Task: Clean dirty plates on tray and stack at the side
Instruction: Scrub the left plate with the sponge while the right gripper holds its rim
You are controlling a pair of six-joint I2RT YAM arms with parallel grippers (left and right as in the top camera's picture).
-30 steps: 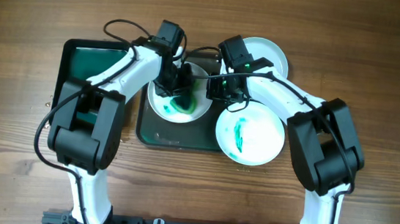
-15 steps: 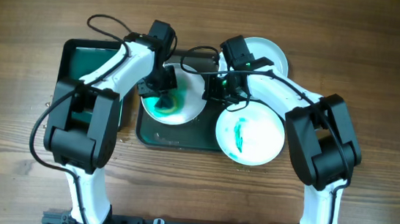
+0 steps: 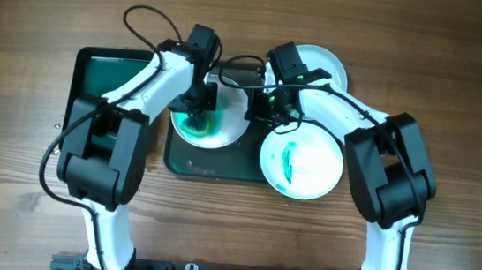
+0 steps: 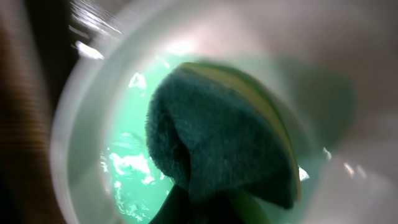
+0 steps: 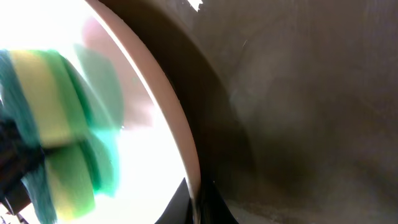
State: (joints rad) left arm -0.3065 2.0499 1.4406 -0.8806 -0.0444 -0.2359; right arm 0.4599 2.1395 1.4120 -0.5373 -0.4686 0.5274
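A white plate (image 3: 224, 129) smeared green lies on the left part of the dark tray (image 3: 212, 163). My left gripper (image 3: 198, 106) is shut on a green and yellow sponge (image 4: 224, 143) and presses it into this plate (image 4: 93, 143). My right gripper (image 3: 256, 112) is shut on the plate's right rim (image 5: 161, 93), one jaw on each side (image 5: 202, 199); the sponge (image 5: 56, 162) shows in the right wrist view too. A second plate (image 3: 302, 163) with a green smear overlaps the tray's right edge. A third plate (image 3: 326, 65) lies on the table behind my right arm.
A smaller bright-green tray (image 3: 109, 78) stands left of the dark tray, under my left arm. Bare dark tray floor (image 5: 298, 124) lies right of the held plate. Wooden table surrounds everything.
My left gripper has swept the sponge across the plate, left and then slightly back, spreading the green smear. My right gripper has kept its hold on the rim.
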